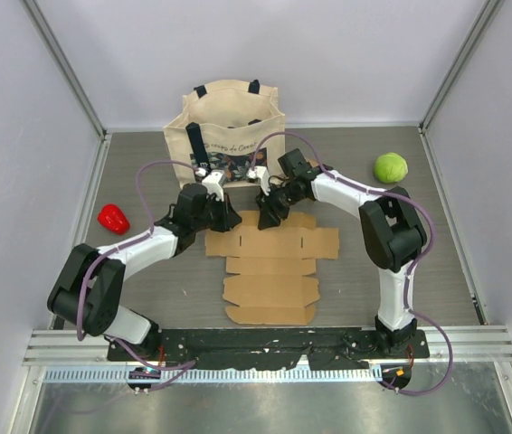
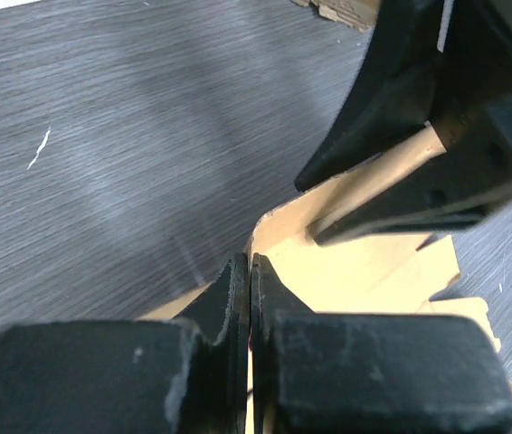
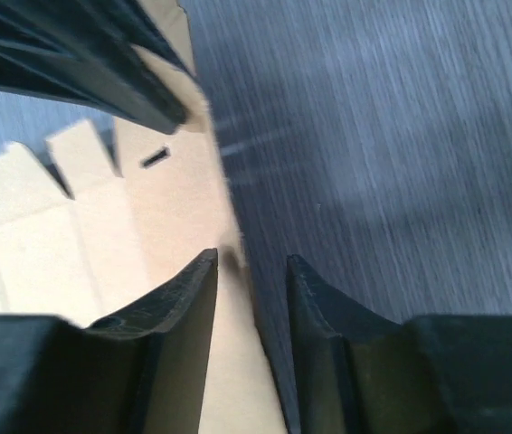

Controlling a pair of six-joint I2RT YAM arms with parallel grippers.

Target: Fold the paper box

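The paper box (image 1: pixel 270 267) is a flat brown cardboard blank lying in the middle of the table. Both grippers meet at its far edge. My left gripper (image 1: pixel 230 217) is shut on a thin raised flap of the box; the left wrist view shows its tips (image 2: pixel 251 262) pinching the cardboard edge (image 2: pixel 365 262). My right gripper (image 1: pixel 268 215) is open. In the right wrist view its tips (image 3: pixel 251 262) straddle the cardboard's edge (image 3: pixel 147 208) with a gap on both sides. The left gripper's fingers (image 3: pixel 102 63) show at the top left of that view.
A beige tote bag (image 1: pixel 224 136) stands just behind both grippers. A green round fruit (image 1: pixel 390 167) lies at the back right. A red pepper (image 1: pixel 113 218) lies at the left. Grey walls enclose the table on three sides.
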